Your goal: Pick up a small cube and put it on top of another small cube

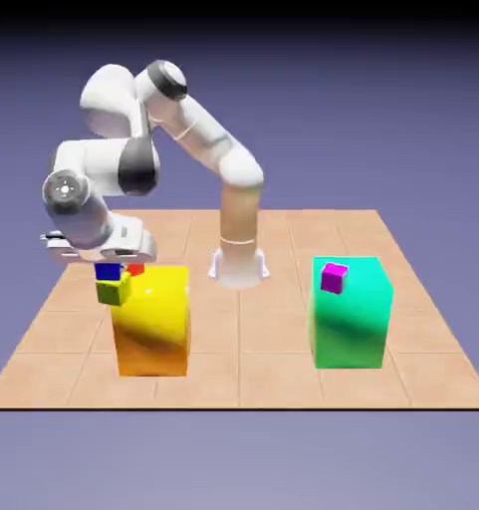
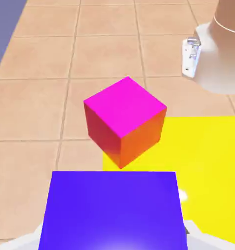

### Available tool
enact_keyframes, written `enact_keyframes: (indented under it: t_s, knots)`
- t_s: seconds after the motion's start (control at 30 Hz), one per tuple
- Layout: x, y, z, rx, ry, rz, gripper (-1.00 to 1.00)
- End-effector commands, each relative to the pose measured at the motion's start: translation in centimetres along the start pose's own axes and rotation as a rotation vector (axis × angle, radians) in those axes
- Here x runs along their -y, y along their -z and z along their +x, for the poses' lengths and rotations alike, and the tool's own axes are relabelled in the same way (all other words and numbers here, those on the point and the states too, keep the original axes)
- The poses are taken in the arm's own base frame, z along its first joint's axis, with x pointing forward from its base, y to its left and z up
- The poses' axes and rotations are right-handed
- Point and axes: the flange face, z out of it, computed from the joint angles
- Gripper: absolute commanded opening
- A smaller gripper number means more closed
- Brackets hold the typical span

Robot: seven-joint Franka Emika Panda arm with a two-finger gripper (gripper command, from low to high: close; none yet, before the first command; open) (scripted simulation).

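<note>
Blue cube (image 1: 108,271) sits directly beneath the pincer (image 1: 106,255), atop the olive cube (image 1: 113,291). Whether the fingers grip or have parted (I cannot tell), they should clear both sides before any straight lift.

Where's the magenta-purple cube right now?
On the exterior view's right, the magenta-purple cube shows against the upper left part of the big green block.

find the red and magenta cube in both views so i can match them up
exterior view: red and magenta cube, left of centre, partly hidden, below the gripper
hand view: just above the middle, magenta top showing, above the blue cube
shared landmark: the big yellow block
</note>
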Motion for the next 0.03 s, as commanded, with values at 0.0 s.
enact_keyframes:
  t_s: [0.0]
  knots:
    - [0.13,1.03,0.04,0.001,-0.001,0.001,1.00]
